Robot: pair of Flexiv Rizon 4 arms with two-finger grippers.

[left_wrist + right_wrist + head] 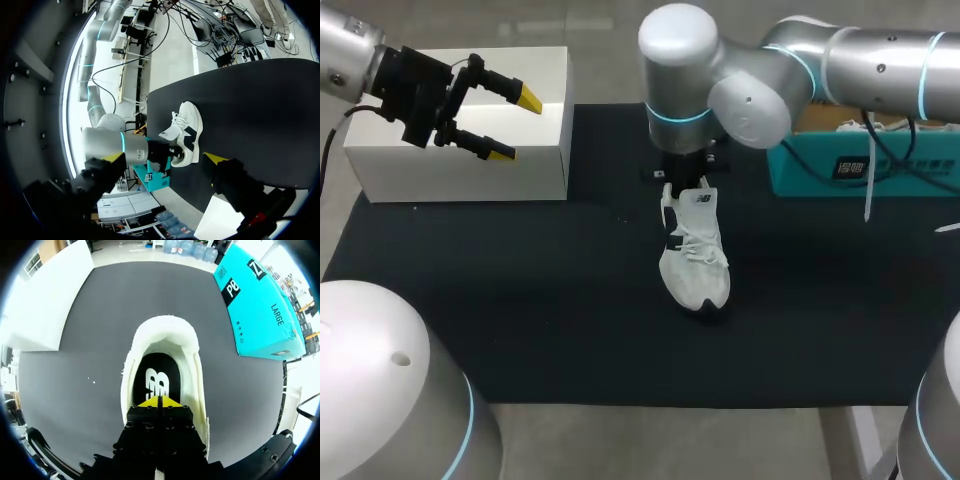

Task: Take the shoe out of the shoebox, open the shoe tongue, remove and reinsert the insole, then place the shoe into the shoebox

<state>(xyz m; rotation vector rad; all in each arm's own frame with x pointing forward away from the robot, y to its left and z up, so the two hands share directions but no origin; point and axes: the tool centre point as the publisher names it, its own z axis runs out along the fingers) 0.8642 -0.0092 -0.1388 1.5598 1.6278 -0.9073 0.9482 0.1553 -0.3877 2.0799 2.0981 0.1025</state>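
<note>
My shoe (695, 255) stands upright on the black mat (520, 300) near the middle, toe toward me. My right gripper (160, 401) sits in its heel opening, fingers pressed together over the black insole (157, 377); I cannot tell if they pinch it. My left gripper (516, 126) hangs wide apart over the white box (460, 170). The teal shoebox (860, 170) sits at the right

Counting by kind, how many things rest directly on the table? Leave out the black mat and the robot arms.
Shoe: 1
Boxes: 2, one white box and one teal box
Total: 3
</note>
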